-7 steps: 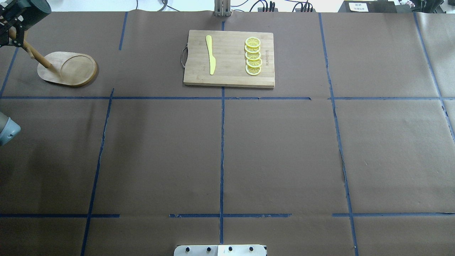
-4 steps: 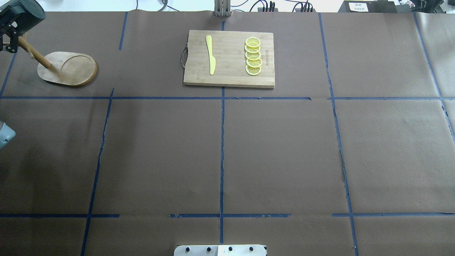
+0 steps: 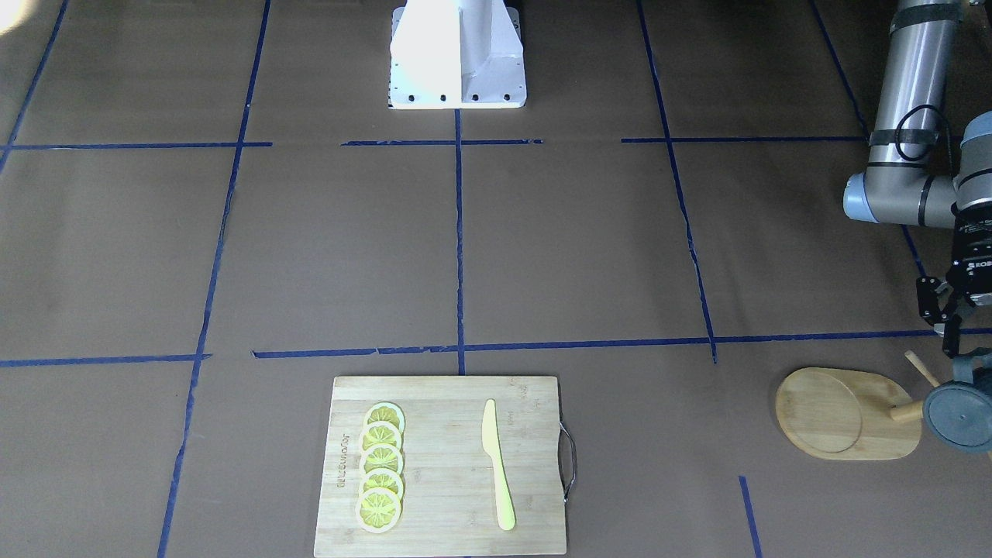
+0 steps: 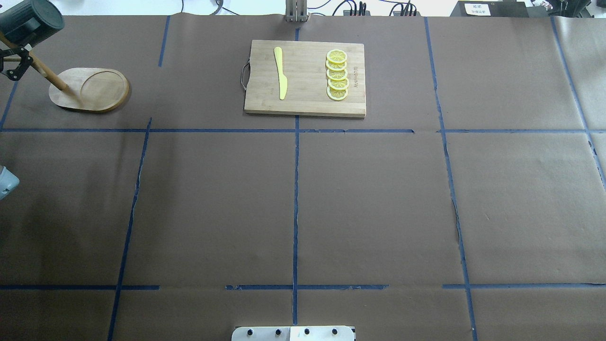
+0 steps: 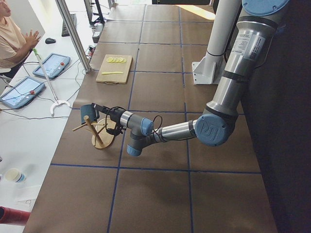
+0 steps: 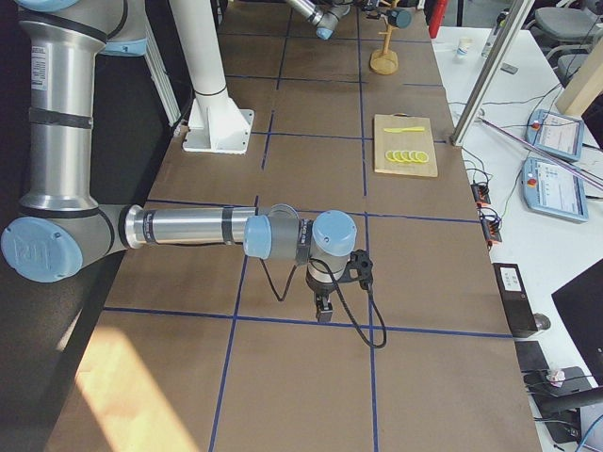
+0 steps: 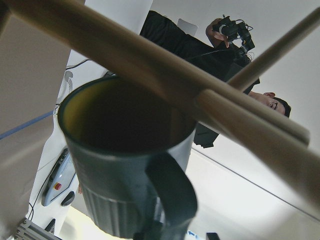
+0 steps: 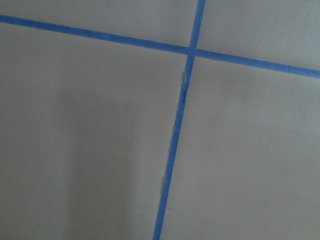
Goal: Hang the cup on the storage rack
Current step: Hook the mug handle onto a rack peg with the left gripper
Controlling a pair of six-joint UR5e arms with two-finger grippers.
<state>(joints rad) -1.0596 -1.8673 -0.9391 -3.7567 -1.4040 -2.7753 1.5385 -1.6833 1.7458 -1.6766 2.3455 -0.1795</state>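
The dark blue-grey cup (image 4: pixel 31 21) lies on its side in the air at the top of the wooden storage rack (image 4: pixel 102 90), at the table's far left. Its flat base faces the front camera (image 3: pixel 961 415). My left gripper (image 4: pixel 21 51) is right at the cup, beside the rack's pole, and is opening at the cup's handle. The left wrist view shows the cup (image 7: pixel 125 165) very close, handle toward the camera, with the pole (image 7: pixel 150 65) and a peg (image 7: pixel 270 50) crossing in front. My right gripper (image 6: pixel 322 311) hangs low over bare table; I cannot tell its state.
A bamboo cutting board (image 4: pixel 307 78) with a yellow knife (image 4: pixel 280 73) and lemon slices (image 4: pixel 337 76) lies at the far middle. The robot's base (image 3: pixel 457 54) is at the near edge. The rack stands close to the table's left end. A person (image 5: pixel 12 34) sits beyond it.
The cup and my left gripper have shifted slightly left and toward the robot at the rack's top. The cup has turned a little. The rack's base has shifted slightly.
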